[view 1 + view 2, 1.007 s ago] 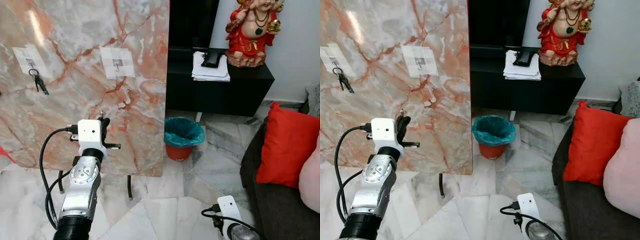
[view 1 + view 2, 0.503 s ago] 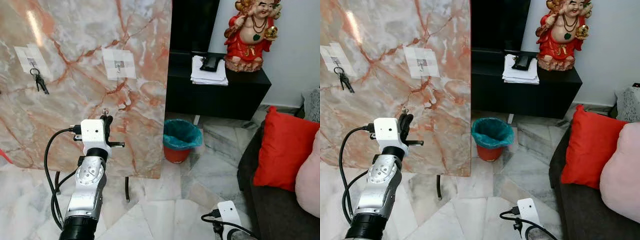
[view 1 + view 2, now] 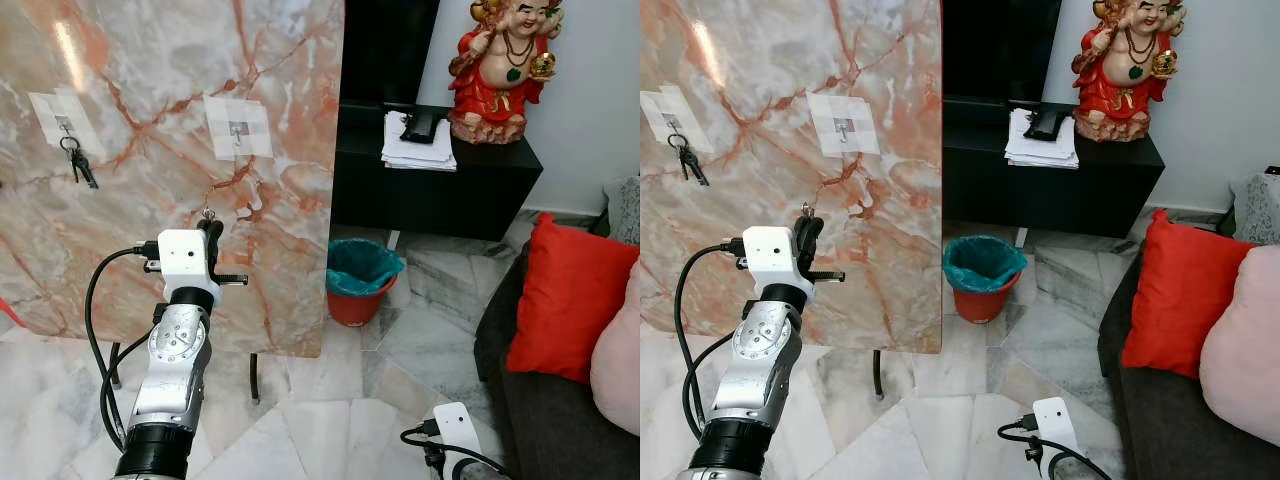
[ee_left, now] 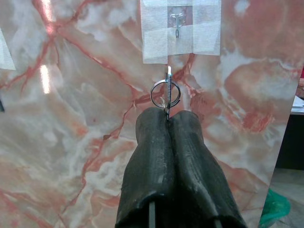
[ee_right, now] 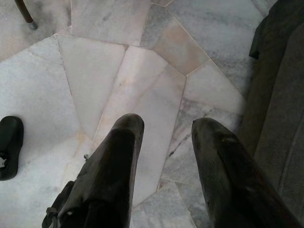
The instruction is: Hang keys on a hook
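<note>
Left tool (image 4: 167, 116) is pinching the small silver key ring (image 4: 166, 94) just below the taped clear hook (image 4: 177, 22) on the pink marble slab (image 3: 150, 200), so hanging's not done, while the right tool (image 5: 164, 137) is dangling with fingers apart.

Silver arm (image 3: 170, 370); black cables; white camera box

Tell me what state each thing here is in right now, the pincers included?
Left pincer: shut on the key ring, raised before the marble board.
Key ring: held below the free hook, not yet hung.
Free hook: bare.
Other hook: carries keys.
Right pincer: open, idle above the floor.
Bin: open-topped, lined with a teal bag.
</note>
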You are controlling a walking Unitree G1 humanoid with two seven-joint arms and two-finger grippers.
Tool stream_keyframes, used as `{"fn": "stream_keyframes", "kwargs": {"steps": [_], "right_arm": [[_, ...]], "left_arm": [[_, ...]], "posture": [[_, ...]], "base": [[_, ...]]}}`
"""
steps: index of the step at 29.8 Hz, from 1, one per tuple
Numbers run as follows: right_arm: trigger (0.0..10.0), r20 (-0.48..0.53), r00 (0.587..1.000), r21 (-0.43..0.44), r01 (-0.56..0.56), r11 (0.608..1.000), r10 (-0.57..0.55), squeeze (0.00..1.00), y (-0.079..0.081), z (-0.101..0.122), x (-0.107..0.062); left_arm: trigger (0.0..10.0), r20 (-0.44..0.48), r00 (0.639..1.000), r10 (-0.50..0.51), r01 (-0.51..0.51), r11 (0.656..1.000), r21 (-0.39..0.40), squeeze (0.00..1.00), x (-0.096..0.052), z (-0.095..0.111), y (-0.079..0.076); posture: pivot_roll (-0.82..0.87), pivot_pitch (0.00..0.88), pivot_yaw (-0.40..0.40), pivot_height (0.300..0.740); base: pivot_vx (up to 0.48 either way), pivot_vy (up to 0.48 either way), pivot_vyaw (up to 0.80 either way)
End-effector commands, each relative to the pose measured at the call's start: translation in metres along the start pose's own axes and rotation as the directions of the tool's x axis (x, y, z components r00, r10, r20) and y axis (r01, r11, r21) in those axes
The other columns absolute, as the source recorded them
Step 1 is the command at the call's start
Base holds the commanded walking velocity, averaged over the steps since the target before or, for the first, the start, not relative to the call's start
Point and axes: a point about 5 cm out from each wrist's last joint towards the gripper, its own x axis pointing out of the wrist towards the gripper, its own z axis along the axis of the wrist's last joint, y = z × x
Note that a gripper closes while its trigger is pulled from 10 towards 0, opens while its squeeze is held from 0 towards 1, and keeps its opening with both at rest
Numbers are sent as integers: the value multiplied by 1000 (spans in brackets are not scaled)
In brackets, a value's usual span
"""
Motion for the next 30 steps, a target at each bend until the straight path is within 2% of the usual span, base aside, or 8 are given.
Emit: {"fn": "stream_keyframes", "kwargs": {"steps": [1,7,16,19,30], "right_arm": [[10000,-14,1000,13,4,1000,-4,0,1,-5,-1],[10000,-17,1000,4,2,1000,-2,0,2,-7,-1],[10000,-15,1000,-23,-21,1000,20,0,4,-8,-1],[10000,-14,1000,12,-17,1000,17,0,4,-9,-1],[10000,-11,1000,7,-16,1000,16,0,4,-8,-1]], "left_arm": [[10000,6,1000,-21,21,1000,11,0,2,1,-3],[10000,12,1000,-28,28,1000,14,0,4,2,-4],[10000,13,1000,-28,28,1000,8,0,3,2,-4],[10000,15,999,-29,28,1000,9,0,3,2,-4],[10000,20,999,-37,37,999,7,0,3,2,-6]], "posture": [[61,30,-71,740],[63,36,-74,740],[66,40,-80,740],[69,41,-83,740],[69,39,-84,740]], "base": [[0,0,0],[0,0,0],[273,0,51],[295,0,296],[308,0,0]]}}
